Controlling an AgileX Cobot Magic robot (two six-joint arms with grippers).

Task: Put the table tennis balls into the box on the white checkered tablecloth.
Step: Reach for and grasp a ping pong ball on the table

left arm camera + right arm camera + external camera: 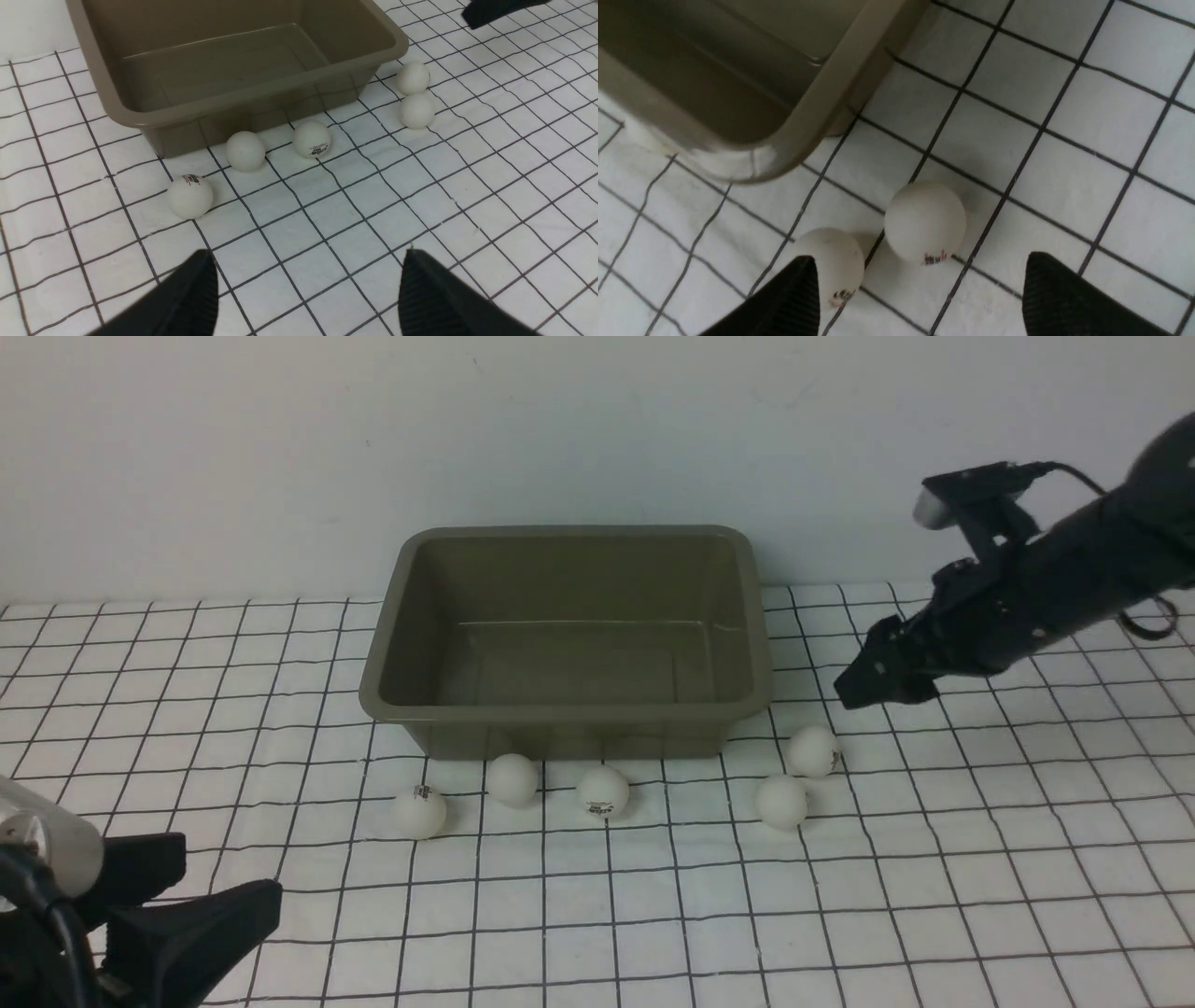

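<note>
The olive-grey box (560, 714) stands empty on the white checkered tablecloth (840, 915). Several white table tennis balls lie on the cloth along its near side: one (419, 811) at the left, two (513, 777) (603, 791) by the front wall, and two (781, 800) (813, 750) off the front right corner. My right gripper (854, 686) hangs open above and to the right of that pair; in the right wrist view both balls (924, 221) (836, 261) lie below its spread fingers (920, 257). My left gripper (308, 254) is open and empty, high at the near left (229, 882).
A plain pale wall (597, 429) rises right behind the box. The box's corner (817, 107) is close to the right-hand pair of balls. The gridded cloth runs on to the near edge and both sides.
</note>
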